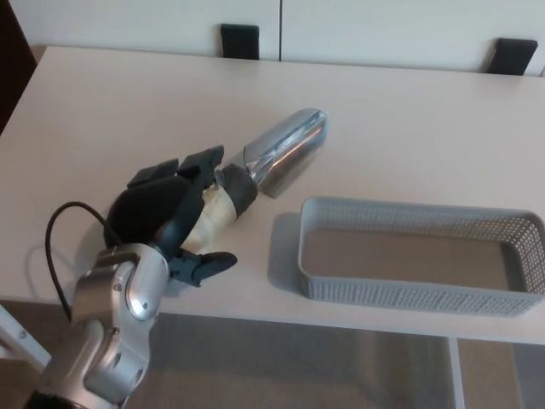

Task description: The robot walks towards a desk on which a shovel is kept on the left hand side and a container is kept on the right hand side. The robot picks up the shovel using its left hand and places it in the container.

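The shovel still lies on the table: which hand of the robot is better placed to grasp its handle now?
The left hand. It is over the handle end of the shovel, with its fingers apart around the handle. The right hand is not in view.

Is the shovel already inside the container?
No. The shovel lies on the desk to the left of the grey container, which holds nothing.

The left hand (166,213) covers most of the shovel (277,158) handle, so contact between fingers (200,162) and handle cannot be told, while the container (417,256) and the surface (409,119) run past the right edge.
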Controlling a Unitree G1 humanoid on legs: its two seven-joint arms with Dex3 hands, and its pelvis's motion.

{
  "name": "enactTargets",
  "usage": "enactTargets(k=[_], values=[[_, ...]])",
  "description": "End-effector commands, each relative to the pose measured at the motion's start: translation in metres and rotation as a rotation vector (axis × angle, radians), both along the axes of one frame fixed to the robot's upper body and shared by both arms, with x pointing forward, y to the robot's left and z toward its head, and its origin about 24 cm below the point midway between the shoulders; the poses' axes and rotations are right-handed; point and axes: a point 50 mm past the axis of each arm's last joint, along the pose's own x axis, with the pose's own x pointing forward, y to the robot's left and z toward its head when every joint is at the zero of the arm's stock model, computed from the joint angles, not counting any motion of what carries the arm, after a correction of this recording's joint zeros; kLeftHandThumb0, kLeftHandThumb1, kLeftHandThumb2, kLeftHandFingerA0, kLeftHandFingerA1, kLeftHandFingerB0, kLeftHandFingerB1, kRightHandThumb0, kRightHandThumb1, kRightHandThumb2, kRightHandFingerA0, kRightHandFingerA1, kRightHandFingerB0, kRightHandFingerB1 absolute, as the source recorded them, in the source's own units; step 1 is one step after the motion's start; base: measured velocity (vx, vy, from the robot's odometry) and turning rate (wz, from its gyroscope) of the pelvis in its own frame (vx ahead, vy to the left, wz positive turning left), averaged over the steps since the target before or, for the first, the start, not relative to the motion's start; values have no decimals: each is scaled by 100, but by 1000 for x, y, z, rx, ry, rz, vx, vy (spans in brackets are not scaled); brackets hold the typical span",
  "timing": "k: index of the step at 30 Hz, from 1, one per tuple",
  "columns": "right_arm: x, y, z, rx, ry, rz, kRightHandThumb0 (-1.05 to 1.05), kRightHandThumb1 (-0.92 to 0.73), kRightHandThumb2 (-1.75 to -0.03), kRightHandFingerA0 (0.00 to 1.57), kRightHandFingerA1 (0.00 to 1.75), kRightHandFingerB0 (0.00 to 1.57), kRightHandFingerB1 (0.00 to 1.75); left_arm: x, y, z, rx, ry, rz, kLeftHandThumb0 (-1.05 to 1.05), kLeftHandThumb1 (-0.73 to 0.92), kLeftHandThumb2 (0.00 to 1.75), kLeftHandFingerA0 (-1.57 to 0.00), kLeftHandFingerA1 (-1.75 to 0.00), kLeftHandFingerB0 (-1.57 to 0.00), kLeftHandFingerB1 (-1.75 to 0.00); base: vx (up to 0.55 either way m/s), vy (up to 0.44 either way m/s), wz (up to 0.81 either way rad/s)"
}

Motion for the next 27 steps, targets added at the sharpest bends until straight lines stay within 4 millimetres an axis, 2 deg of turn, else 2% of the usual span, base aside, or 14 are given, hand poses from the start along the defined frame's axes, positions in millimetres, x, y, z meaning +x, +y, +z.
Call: enactTargets(k=[1, 2, 3, 4, 5, 11, 12, 13, 14, 15, 16, 21, 23, 27], values=[[2, -3, 3, -9, 10, 13, -20, -55, -55, 56, 54, 45, 44, 3, 7, -4, -1, 7, 68, -55, 46, 55, -8, -26, -8, -23, 0, 0, 0], [3, -3, 3, -10, 7, 15, -20, -55, -55, 57, 53, 45, 44, 4, 8, -5, 0, 17, 74, -55, 47, 55, -8, -26, -7, -23, 0, 0, 0], [3, -3, 4, -12, 5, 18, -20, -55, -56, 57, 54, 45, 44, 5, 9, -6, 8, 28, 90, -61, 40, 71, -6, -31, -8, -21, 0, 0, 0], [4, -4, 4, -18, 1, 23, -21, -55, -56, 58, 54, 45, 44, 7, 11, -8, 26, 43, 115, -59, 46, 56, -9, -26, -9, -22, 0, 0, 0], [5, -4, 4, -19, -1, 23, -21, -55, -55, 58, 54, 46, 44, 8, 12, -9, 26, 48, 125, -62, 41, 71, -6, -31, -8, -22, 0, 0, 0], [10, -3, 6, -17, -7, 28, -22, -55, -55, 59, 55, 46, 45, 13, 20, -13, 19, 74, 158, -68, 41, 69, -8, -36, -13, -21, 0, 0, 0], [11, -3, 6, -16, -11, 27, -21, -55, -55, 59, 54, 46, 45, 13, 21, -14, 17, 81, 164, -59, 38, 72, -6, -39, -7, -27, 0, 0, 0], [13, -3, 6, -16, -13, 28, -22, -55, -55, 59, 54, 45, 44, 14, 23, -14, 14, 90, 167, -62, 43, 68, -11, -37, -5, -28, 0, 0, 0], [14, -2, 7, -16, -13, 32, -22, -55, -56, 58, 54, 45, 44, 15, 25, -15, 21, 95, 166, -30, 31, 87, -1, -47, 0, -47, 0, 0, 0], [16, -1, 7, -14, -17, 32, -22, -55, -55, 59, 55, 45, 45, 16, 26, -16, 21, 97, 162, -30, 31, 87, -1, -47, 0, -47, 0, 0, 0], [16, -1, 7, -13, -18, 30, -22, -55, -55, 59, 55, 46, 45, 16, 27, -17, 15, 103, 158, -60, 44, 68, -21, -40, -8, -30, 0, 0, 0], [19, 0, 7, -6, -24, 26, -22, -54, -55, 58, 55, 46, 46, 17, 28, -21, 0, 147, 147, -62, 44, 74, -28, -44, -7, -30, 0, 0, 0], [20, 0, 7, -21, -31, 40, -23, -54, -55, 59, 56, 46, 46, 17, 24, -22, -18, 160, 149, -63, 45, 74, -25, -43, -7, -31, 0, 0, 0], [23, 0, 9, -22, -36, 48, -24, -55, -55, 57, 55, 45, 45, 21, 20, -22, -32, 169, 140, -64, 46, 74, -30, -44, -8, -29, 0, 0, 0]])
